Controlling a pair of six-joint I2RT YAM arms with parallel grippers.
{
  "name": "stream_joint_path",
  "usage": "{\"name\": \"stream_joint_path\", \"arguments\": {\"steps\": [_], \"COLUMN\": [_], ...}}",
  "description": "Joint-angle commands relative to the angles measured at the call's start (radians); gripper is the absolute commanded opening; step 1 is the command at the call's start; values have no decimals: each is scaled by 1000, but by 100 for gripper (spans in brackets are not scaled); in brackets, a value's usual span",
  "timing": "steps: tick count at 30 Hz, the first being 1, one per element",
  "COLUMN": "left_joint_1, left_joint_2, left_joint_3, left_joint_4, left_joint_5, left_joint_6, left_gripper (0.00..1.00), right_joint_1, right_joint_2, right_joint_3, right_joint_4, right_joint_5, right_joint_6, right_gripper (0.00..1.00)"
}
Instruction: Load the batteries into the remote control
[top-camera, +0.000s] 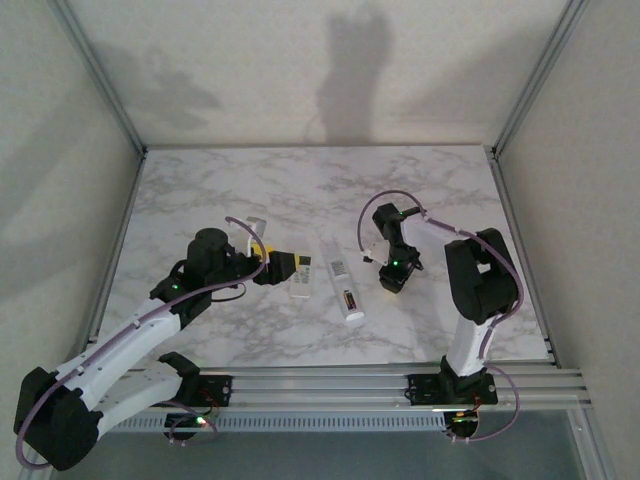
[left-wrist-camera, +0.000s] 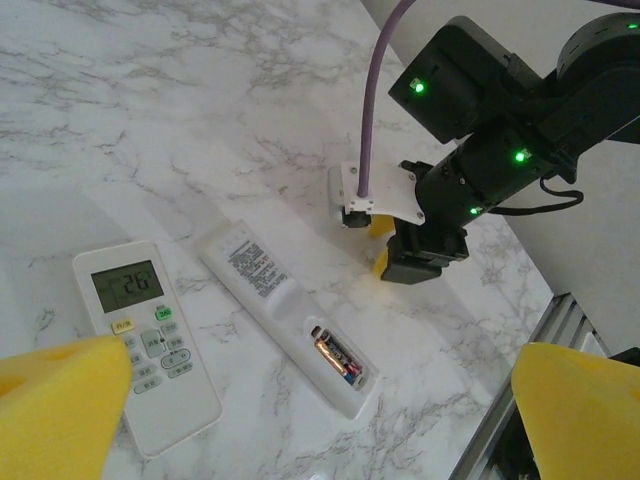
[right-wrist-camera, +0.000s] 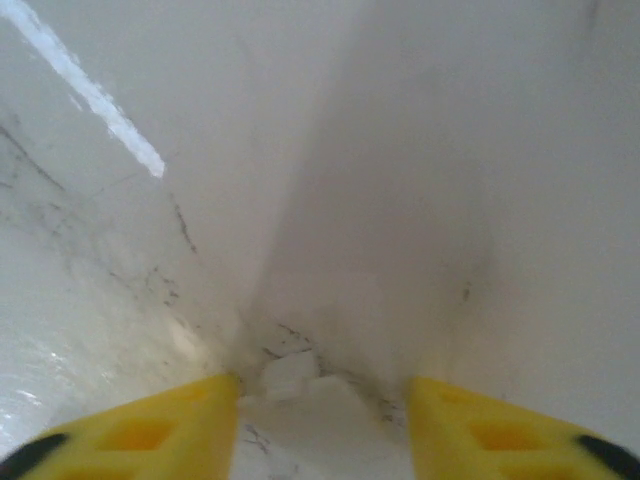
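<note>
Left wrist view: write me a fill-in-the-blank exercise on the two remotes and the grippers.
1. The remote control lies with its battery bay open, and the bay holds ____ battery.
2. The shorter remote has a display that reads ____.
3. The left gripper, open or shut, is ____.
4. The right gripper points ____ at the table beside the remote control.

Missing words: one; 26; open; down.

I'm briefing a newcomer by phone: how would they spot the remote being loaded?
At the marble table's middle lie two white remotes. The remote control is the slim one, label side up, with a battery in its open compartment; the wider remote shows a display.
</note>
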Motion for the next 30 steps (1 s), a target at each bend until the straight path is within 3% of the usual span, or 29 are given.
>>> {"name": "stream_joint_path", "arguments": {"steps": [1, 8, 15, 20, 23, 30], "left_joint_1": [9, 8, 7, 7, 7, 7], "left_joint_2": [-2, 10, 33, 28, 16, -8], "left_joint_3": [-10, -17, -19, -16, -16, -19], "left_joint_4": [-3, 31, 49, 28, 12, -1], "left_joint_5": [-15, -4, -4, -29, -48, -57], "left_joint_6": [25, 2, -56, -79, -88, -100], "left_gripper": [97, 97, 97, 97, 97, 98], "right_joint_1": [9, 16, 109, 265, 340, 460], "right_joint_2": [45, -73, -303, -338, -285, -141], "right_joint_3": [18, 35, -10, -20, 14, 67], "right_joint_4": [-43, -5, 148, 164, 115, 50], "right_joint_5": [-17, -48, -85, 59, 114, 181], "right_joint_6": [-16, 141, 808, 1179, 1271, 1257], "right_gripper": [35, 27, 17, 21, 19, 21]}}
